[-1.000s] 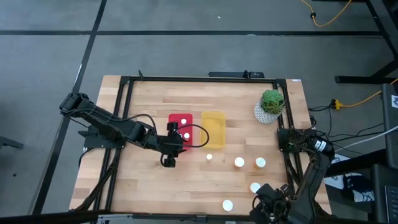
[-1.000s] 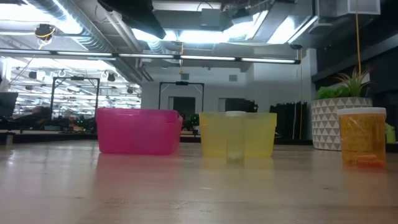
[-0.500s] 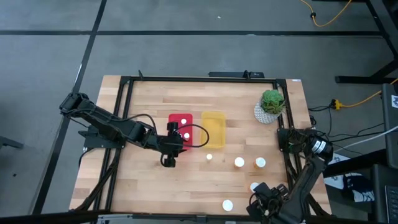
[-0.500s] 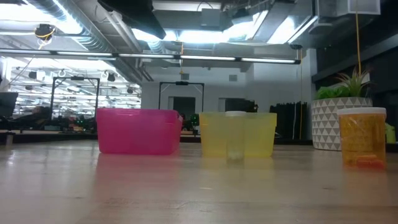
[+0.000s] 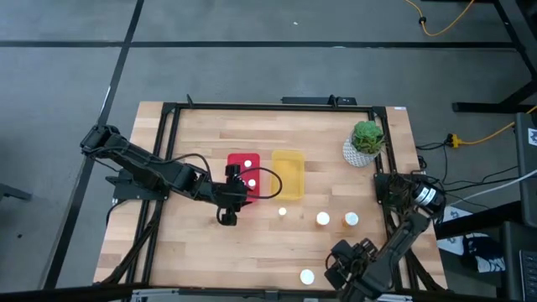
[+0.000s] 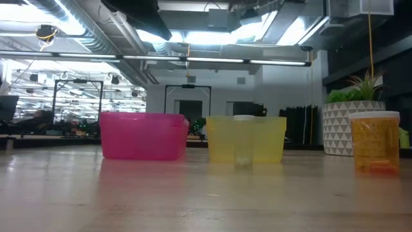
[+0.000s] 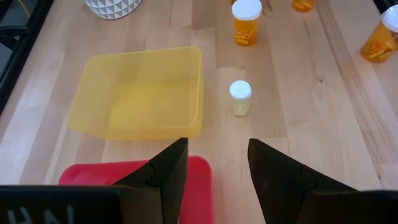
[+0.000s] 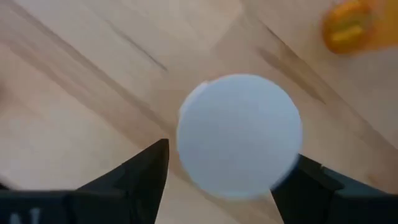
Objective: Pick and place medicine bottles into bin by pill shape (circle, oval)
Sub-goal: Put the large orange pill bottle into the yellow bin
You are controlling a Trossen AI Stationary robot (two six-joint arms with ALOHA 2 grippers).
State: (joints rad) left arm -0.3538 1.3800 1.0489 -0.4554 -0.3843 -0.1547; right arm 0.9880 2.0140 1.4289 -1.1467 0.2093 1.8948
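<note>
Picking stage, by the look of it: right gripper (image 5: 342,267) low over the near right part of the table (image 5: 193,143), fingers spread wide on either side of a white-capped bottle (image 8: 239,134) seen from straight above in the right wrist view, cap between the fingers but not yet pinched. Hard to tell whether either finger touches it. Next move, most likely: drop a little, close on the bottle, lift, then carry to the proper bin; pill shape not readable from the cap alone. Left gripper (image 5: 228,211) waiting just near of the red bin (image 5: 237,158), fingers (image 7: 166,177) apart and empty, facing the yellow bin (image 5: 288,172) and a small bottle (image 7: 240,97) standing just beside it. More bottles upright on the right side: two (image 5: 323,219) (image 5: 351,220) side by side, another (image 5: 307,276) near the front edge. Two white caps already in the red bin.
</note>
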